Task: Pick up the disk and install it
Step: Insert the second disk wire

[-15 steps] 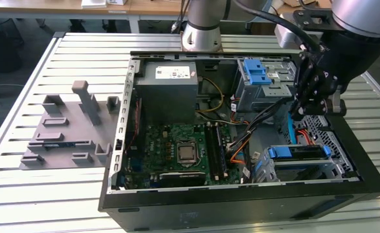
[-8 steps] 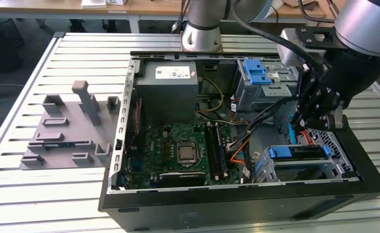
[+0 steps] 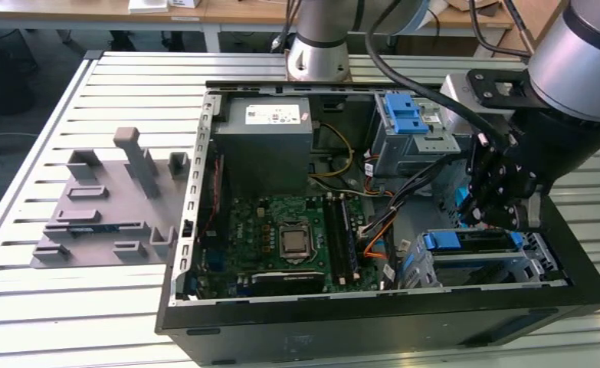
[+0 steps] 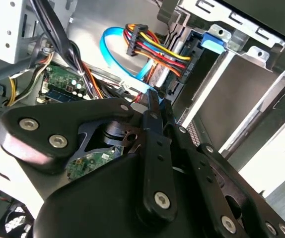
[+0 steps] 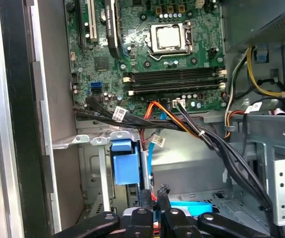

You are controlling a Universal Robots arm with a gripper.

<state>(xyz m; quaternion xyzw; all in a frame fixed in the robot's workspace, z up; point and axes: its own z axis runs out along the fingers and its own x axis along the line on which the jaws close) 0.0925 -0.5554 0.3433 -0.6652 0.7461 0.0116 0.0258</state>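
Gripper (image 3: 501,217) is hanging inside the open computer case (image 3: 381,322), and we are seeing its fingers (image 5: 155,198) closed on what looks like the blue cable, just above the disk (image 3: 473,244) sitting in the drive cage (image 3: 545,264) near the motherboard (image 3: 284,241).

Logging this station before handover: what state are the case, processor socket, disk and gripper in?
computer case, on its side, panel off, open.
processor socket, bare, no cooler.
disk, apparently slotted in the drive cage, blue end showing.
gripper, down inside the case beside that cage.
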